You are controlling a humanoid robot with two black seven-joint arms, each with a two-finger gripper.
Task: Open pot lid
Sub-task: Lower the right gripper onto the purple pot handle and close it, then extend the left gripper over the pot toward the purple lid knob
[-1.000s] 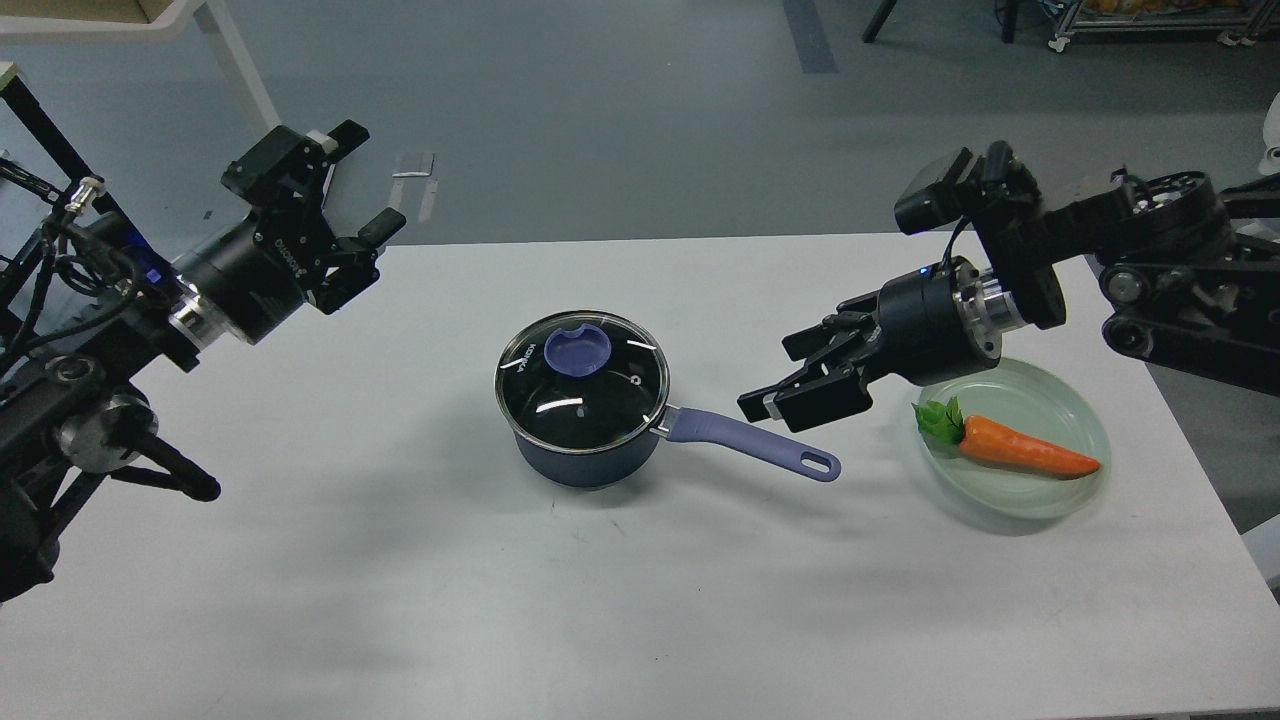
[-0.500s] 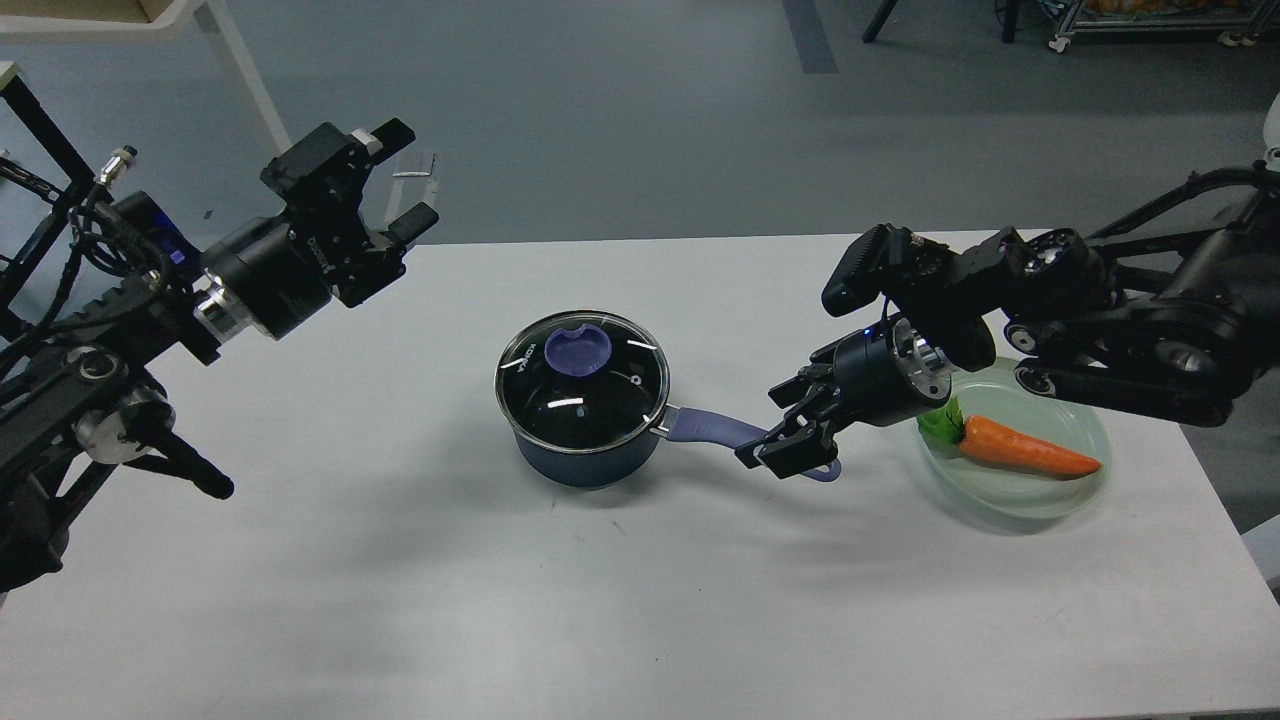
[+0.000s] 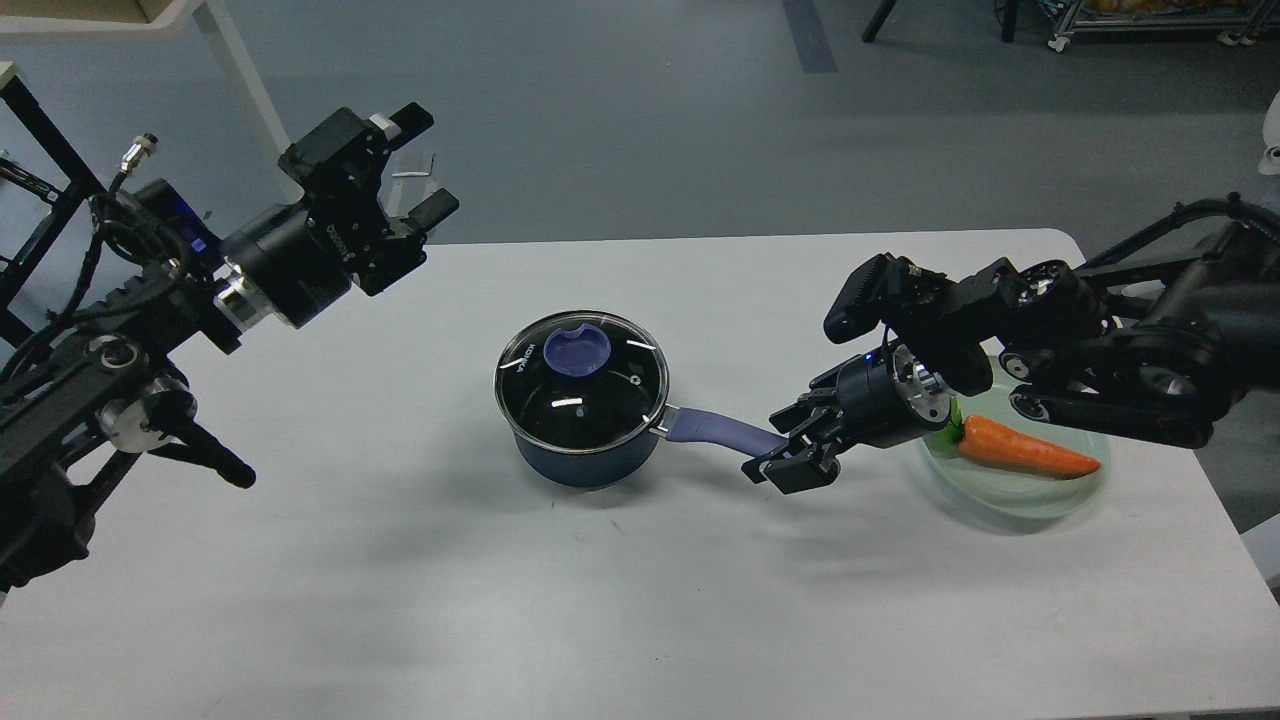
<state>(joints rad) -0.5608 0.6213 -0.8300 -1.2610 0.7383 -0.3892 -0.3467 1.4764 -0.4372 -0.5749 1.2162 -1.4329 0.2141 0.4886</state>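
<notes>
Grey workshop floor in the back, and up front a plain white table (image 3: pixel 400 600) with a matte top, so nothing much to distract from the job

Progress check: basically nothing's opened yet. Lid (image 3: pixel 582 378) sits flat on the pot (image 3: pixel 580 455), which is about mid-table. Looks to me like we're only at the "brace the pot" stage. Right gripper (image 3: pixel 790 462) is down at the far end of the handle (image 3: pixel 715 430), fingers set either side of it and looking clamped on it, though it's all dark there so I wouldn't swear how firm the hold is. Left gripper (image 3: pixel 420 165) is up in the air over the far-left part of the table, well apart from the pot, fingers spread with nothing between them. So lifting the lid by the knob (image 3: pixel 577 350) is all still to do, probably the left arm's job.

Materials: lid is clear glass with a thin shiny steel rim and a little vent hole, flat purple knob on top. Pot is small, round, dark navy, black inside. Handle is long, smooth, lavender. Off to the right there's a pale green glass dish (image 3: pixel 1040 500) with a carrot (image 3: pixel 1020 450) in it, glossy and plasticky, not part of this
</notes>
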